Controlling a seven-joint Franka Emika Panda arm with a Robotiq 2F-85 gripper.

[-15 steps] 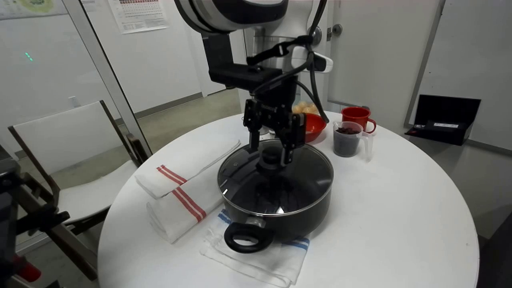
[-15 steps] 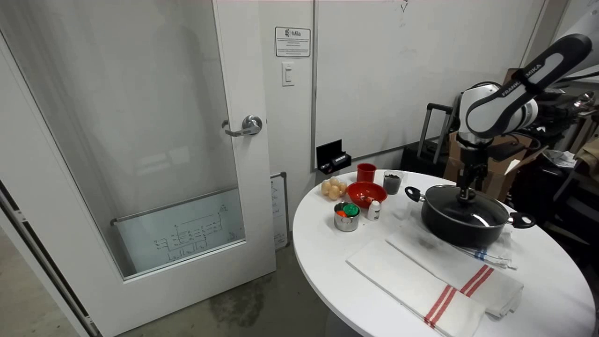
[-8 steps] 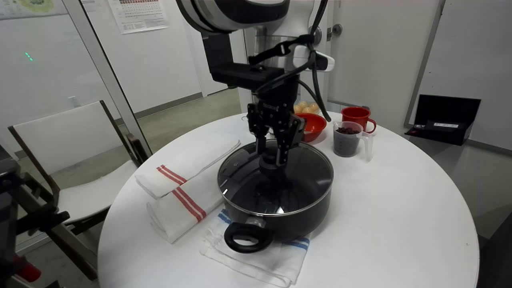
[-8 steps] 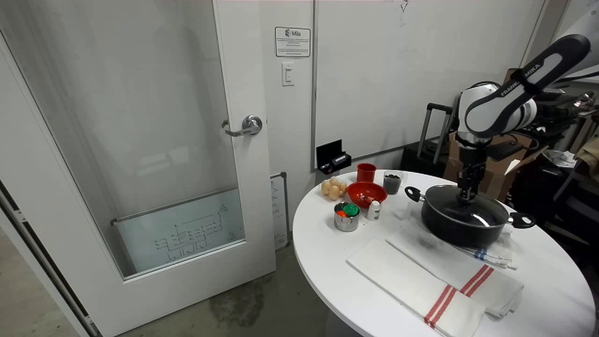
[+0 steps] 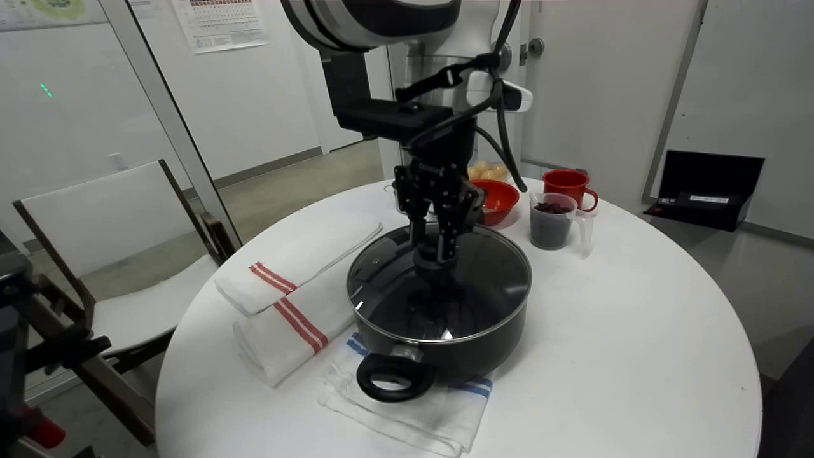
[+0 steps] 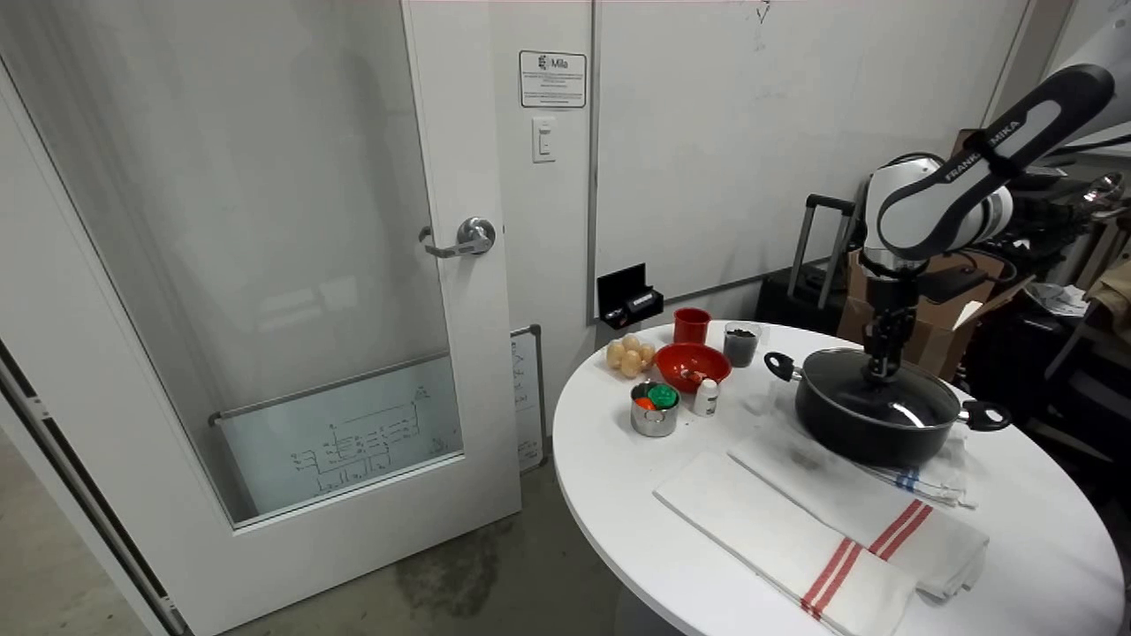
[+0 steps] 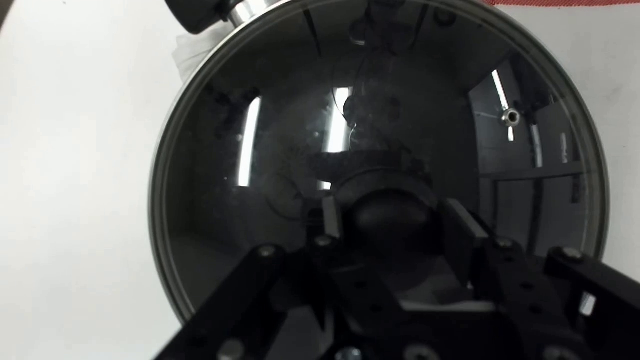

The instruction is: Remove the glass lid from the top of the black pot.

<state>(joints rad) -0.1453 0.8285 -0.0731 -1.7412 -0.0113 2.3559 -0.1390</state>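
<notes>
The glass lid [image 5: 391, 299], clear with a thin metal rim, covers the black pot [image 5: 474, 359] and sits level on it. In the wrist view its dark round knob [image 7: 390, 212] rises between the fingers of my gripper [image 7: 394, 220], one pad on either side. My gripper is shut on that knob, pointing straight down from above. In an exterior view the gripper [image 6: 882, 369] stands over the lid's middle, with rim and pot [image 6: 857, 442] still together. The fingers partly hide the knob in both exterior views.
A folded blue-striped towel [image 5: 407, 413] lies under the pot. Two red-striped towels [image 5: 299, 324] lie beside it. Behind stand a clear measuring cup [image 5: 552, 226], a red mug [image 5: 565, 184], a red bowl [image 6: 676, 358], a metal cup [image 6: 654, 421] and a small white bottle [image 6: 707, 399].
My gripper's fingers have come together from wide apart onto the lid's knob. The lid has moved by a hair; the pot stands still.
</notes>
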